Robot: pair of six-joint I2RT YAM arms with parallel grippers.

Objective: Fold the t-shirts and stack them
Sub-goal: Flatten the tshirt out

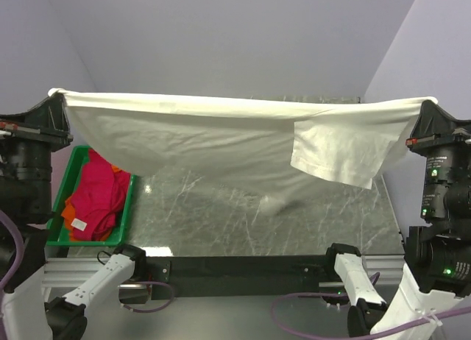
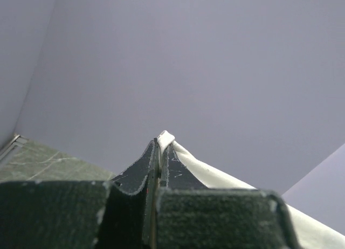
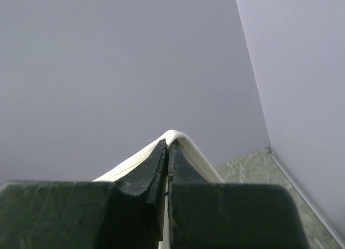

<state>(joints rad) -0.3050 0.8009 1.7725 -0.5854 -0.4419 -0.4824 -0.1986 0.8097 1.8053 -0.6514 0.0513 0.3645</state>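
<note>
- L gripper (image 2: 160, 143): jaws pressed together, only a hairline slit betw. them. A small fold of cream cloth is pinched at the tips and pokes out just above.
- L fingers (image 2: 137, 173): dark matte pads, rough and slightly fuzzy at the edges, tapering to a narrow point.
- R gripper (image 3: 167, 145): also clamped tight on cream cloth. A rolled hem loops over the tips and runs down both sides.
- R fingers (image 3: 144, 174): same dark, coarse pads, wedge-shaped.
- Cream t-shirt (image 1: 206, 137): thin, soft, off-white. It's held up in the air and stretched wide betw. the two grippers, one corner in each.
- Top edge is near taut w/ a slight sag mid-span. The body hangs below in a curved drape w/ soft wrinkles.
- Short sleeve (image 1: 335, 156): squarish flap hanging toward the R end, a brighter white than the cloth behind it.
- Can't tell whether the lowest cloth touches the table.
- Table (image 1: 243, 222): grey-green, stone-look top w/ pale scratches, directly under the shirt.
- Green crate (image 1: 62, 182): hard plastic, at the table's L side, below the shirt's L end.
- Crimson-pink t-shirt (image 1: 99, 196): crumpled in the crate, w/ a small white tag near its front.
- Orange t-shirt (image 1: 68, 211): under the pink one, only the edges show.
</note>
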